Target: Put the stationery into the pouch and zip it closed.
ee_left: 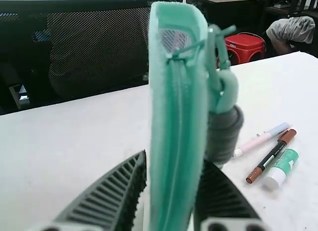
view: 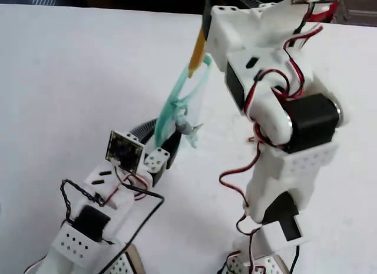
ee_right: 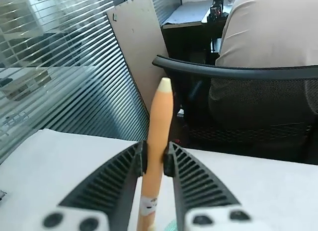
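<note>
Left hand (ee_left: 171, 166) clamps upright teal zippered pouch (ee_left: 176, 92); right hand (ee_right: 155, 151) grips orange pen (ee_right: 160, 116).

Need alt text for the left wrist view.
The left tool grips a teal zip pouch, held upright. Farther off on the white table lie a pink pen, a brown marker and a green-and-white glue stick.
</note>
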Available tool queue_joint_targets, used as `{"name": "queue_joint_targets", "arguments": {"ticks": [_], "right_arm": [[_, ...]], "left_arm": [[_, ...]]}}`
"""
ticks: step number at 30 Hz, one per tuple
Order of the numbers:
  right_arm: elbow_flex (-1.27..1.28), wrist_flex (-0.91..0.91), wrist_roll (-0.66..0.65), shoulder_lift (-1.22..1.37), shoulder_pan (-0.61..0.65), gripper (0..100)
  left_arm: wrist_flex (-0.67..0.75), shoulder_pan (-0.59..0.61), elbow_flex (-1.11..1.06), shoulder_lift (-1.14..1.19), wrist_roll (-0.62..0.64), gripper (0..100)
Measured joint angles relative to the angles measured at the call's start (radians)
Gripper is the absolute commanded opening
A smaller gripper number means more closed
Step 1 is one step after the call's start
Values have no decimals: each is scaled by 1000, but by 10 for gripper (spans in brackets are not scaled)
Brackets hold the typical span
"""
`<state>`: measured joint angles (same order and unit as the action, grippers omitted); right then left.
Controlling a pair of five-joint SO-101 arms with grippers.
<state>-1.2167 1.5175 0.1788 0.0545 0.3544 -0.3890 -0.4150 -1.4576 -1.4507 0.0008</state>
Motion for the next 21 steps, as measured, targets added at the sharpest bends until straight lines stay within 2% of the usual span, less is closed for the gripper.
{"name": "queue_joint_targets", "arguments": {"ticks": [6, 15, 21], "right_arm": [[0, 2, 5, 6, 3, 18], [5, 189, -57, -204, 101, 18], [227, 195, -58, -411, 207, 17]], "left_arm": [[0, 0, 0, 0, 0, 146], [0, 0, 0, 0, 0, 146], [0, 0, 0, 0, 0, 146]]}}
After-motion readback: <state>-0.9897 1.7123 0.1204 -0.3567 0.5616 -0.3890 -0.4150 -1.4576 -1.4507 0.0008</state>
